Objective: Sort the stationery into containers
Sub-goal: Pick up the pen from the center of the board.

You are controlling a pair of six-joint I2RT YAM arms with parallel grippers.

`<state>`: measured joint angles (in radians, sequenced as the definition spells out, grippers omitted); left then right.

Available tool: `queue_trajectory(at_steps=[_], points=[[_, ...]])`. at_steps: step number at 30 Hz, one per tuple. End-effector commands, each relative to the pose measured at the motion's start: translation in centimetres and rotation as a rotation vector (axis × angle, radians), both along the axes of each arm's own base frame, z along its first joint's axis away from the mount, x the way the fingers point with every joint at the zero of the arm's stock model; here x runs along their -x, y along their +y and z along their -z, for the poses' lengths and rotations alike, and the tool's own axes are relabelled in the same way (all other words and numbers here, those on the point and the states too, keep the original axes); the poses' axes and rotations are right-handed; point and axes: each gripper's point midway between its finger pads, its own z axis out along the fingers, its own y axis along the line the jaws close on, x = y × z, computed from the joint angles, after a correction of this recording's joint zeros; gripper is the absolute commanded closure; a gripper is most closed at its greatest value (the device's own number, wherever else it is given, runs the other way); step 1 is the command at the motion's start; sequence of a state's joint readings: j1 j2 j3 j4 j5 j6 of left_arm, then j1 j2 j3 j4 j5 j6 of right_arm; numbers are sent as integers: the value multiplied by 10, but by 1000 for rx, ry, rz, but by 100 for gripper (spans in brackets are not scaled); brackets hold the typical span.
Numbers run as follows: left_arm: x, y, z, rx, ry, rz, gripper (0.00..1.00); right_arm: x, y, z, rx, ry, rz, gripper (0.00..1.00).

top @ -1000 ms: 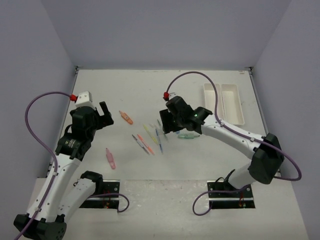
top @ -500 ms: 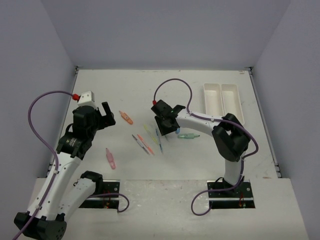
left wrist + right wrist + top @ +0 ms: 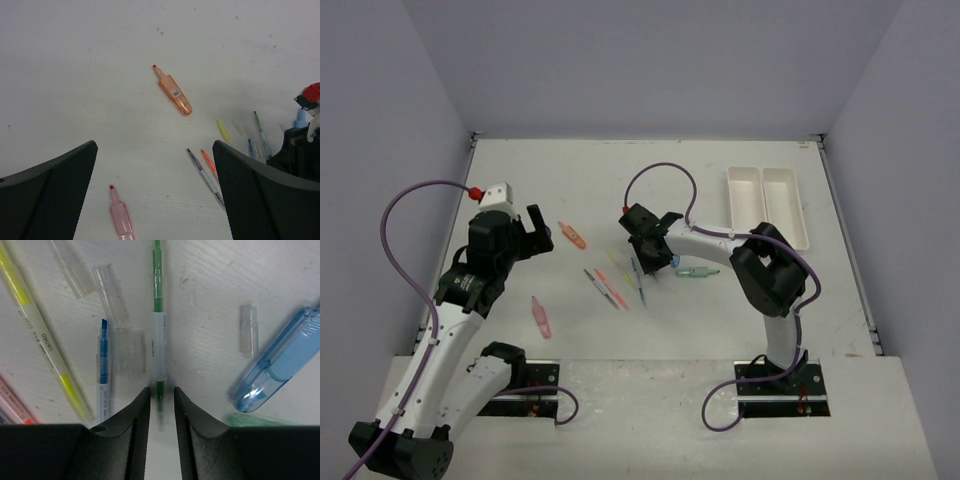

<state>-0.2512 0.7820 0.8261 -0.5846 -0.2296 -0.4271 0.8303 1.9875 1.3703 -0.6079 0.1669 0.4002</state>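
R gripper point(image 3: 161, 391) sits over the green pen point(image 3: 158, 340), jaws at a narrow slot astride its near end. A sliver of table point(image 3: 210, 280) shows each side, so it's not clamped. Wrist view, left of green pen: clear cap point(image 3: 129, 351) just beside its white sleeve, then blue pen point(image 3: 102, 375), yellow pen point(image 3: 40, 340) further out. To the right: a bare strip, then loose cap point(image 3: 248, 330) & blue marker point(image 3: 280, 360). L gripper point(image 3: 532, 232) is spread wide, holding nothing, well apart from green pen. Orange marker point(image 3: 173, 91) lies betw, pink marker point(image 3: 121, 220) in front of L gripper. Trays point(image 3: 744, 200) point(image 3: 786, 205) sit beyond green pen by table's right edge, blue marker & green marker betw.
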Motion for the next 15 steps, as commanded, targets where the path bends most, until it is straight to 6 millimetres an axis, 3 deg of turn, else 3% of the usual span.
queue_trajectory(at_steps=[1, 4, 8, 9, 15], points=[[-5, -4, -12, 4, -55, 26, 0, -14, 9, 0, -2, -33, -9, 73], [-4, -4, -13, 5, -60, 26, 0, -17, 5, 4, 15, -35, 0, 76], [-4, -4, -13, 5, -62, 26, 0, -18, -1, 2, 25, -43, 19, 93], [-5, -4, -14, 6, -63, 27, 0, -19, -2, -1, 26, -52, 24, 99], [-8, -7, -14, 12, -50, 30, 0, -27, -6, -45, -3, -138, 46, 100]])
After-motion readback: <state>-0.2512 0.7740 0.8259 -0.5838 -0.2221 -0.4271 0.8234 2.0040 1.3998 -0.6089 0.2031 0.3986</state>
